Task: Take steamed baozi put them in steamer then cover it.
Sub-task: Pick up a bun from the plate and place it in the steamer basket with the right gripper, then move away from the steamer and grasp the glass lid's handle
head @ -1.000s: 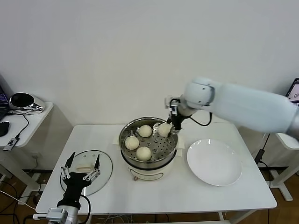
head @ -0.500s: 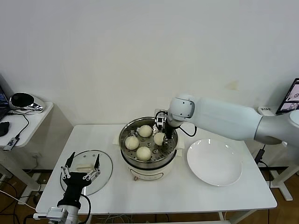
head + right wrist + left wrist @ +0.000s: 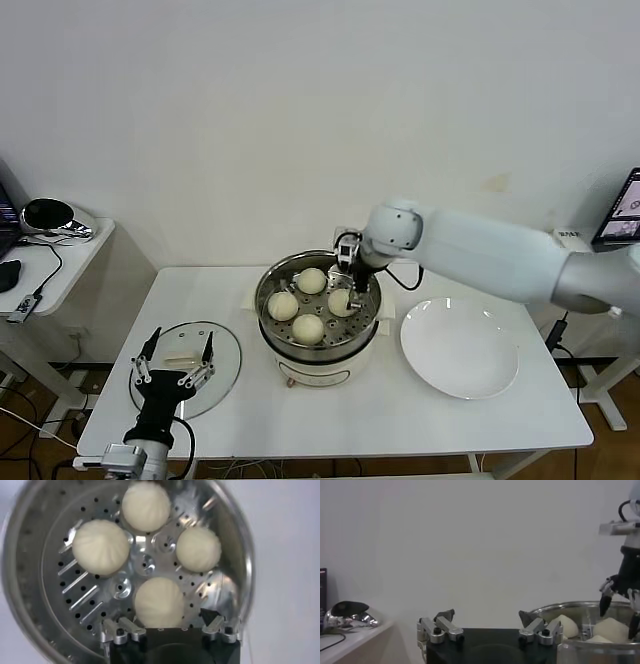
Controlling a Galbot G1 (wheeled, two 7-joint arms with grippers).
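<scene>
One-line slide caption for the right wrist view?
Open right tool above the shiny perforated stainless-steel steamer basket, which holds four round cream-white baozi.

The head view looks forward and down from above onto the white table, taking in the whole scene at a middle distance. The left wrist view sits low near the table's level, facing sideways across it towards the wall, the steamer at its edge. The right wrist view looks straight down from close above into the steamer. All three views share the steamer and its baozi
</scene>
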